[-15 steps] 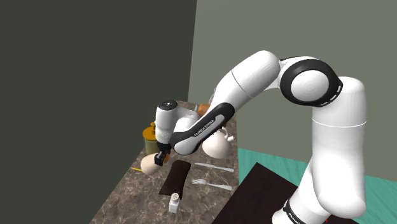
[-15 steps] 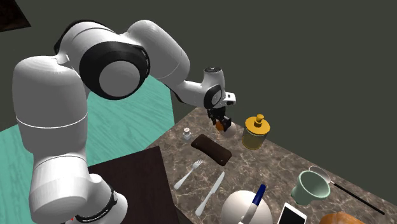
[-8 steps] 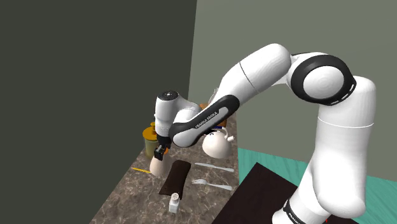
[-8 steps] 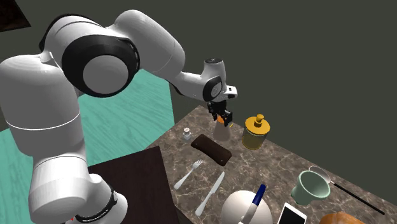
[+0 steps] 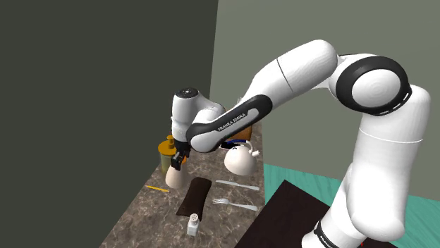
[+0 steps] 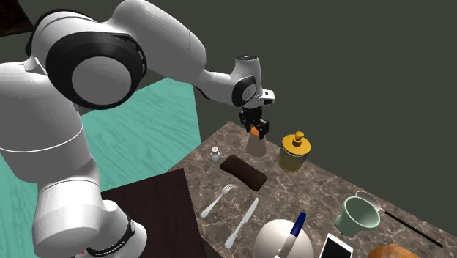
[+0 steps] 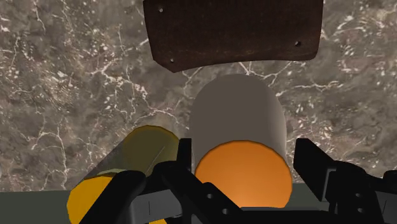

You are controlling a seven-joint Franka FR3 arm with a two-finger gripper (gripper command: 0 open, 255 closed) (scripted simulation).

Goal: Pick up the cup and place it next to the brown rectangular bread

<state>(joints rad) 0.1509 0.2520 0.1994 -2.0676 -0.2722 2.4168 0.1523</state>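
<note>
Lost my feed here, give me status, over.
Fingers shut on pale cup, off the counter. Bread far off, other end of the counter. Yellow jar alongside cup.

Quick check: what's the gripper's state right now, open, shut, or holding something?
Gripper: fingers shut on the grey cylindrical cup with the orange inside.

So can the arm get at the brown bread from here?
Probably not: the pincer, shut on the cup, hangs far from the bread, which lies at the other end of the counter.
</note>
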